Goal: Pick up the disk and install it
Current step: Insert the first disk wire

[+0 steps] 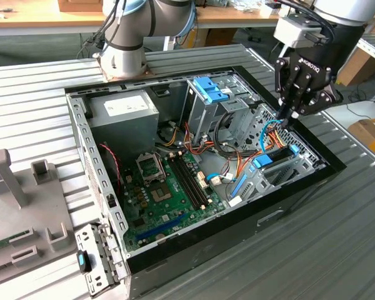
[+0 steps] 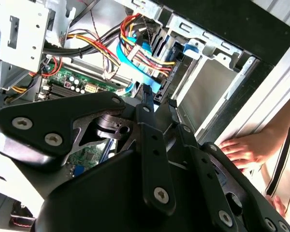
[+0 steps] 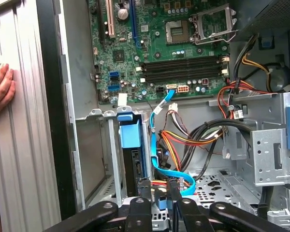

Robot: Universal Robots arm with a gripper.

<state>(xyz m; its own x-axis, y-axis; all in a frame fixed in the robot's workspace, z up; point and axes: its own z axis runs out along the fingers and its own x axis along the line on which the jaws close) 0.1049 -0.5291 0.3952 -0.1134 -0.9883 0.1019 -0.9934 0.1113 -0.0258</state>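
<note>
One open computer case lies on its side on a ribbed grey metal worktable, its green motherboard facing up. Around it, a wooden bench runs along the far edge of the room, a cardboard box sits at the exterior view's right, and a grey plastic fixture stands on the table at the exterior view's left. The black gripper hangs over the corner of the case nearest the exterior view's right, its fingertips just above coloured wires and a blue cable. The disk, dark with bright blue rails, stands on edge in the metal drive bay just below the fingertips; in the first wrist view it sits upright in its slot with a blue tab on top. In both wrist views the two fingers are close together with a narrow gap, at the disk's end, but I cannot tell whether they grip it. A person's hand rests on the table beside the case wall.
</note>
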